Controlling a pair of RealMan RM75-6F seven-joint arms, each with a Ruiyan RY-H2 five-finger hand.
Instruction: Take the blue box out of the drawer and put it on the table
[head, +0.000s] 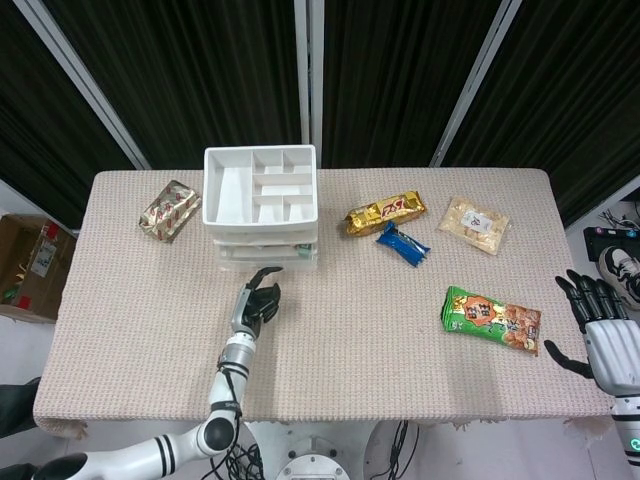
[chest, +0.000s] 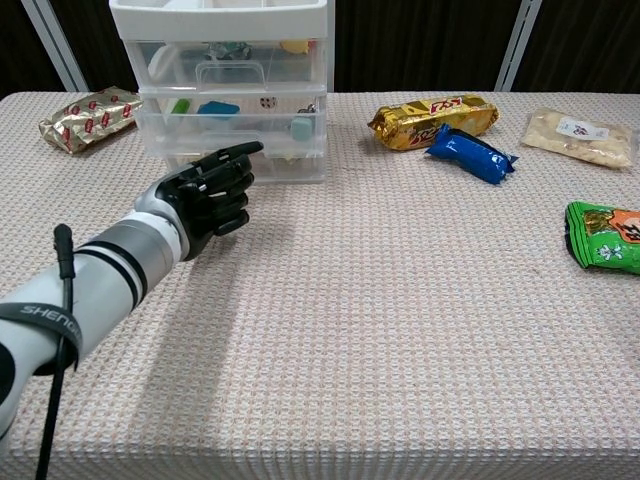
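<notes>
Box in the middle drawer looks small, light, rigid — I'd pinch its sides; my left hand is curled, grasping nothing.

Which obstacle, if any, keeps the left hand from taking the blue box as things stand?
Probably the shut drawer front: the blue box lies inside the drawer unit, and the left hand hangs outside it.

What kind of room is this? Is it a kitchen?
Probably not a kitchen; it looks like a robot test room. Black curtains hang behind a cloth-covered table, snack packets such as the green packet are laid out beside a plastic drawer unit, and cables hang under the table.
</notes>
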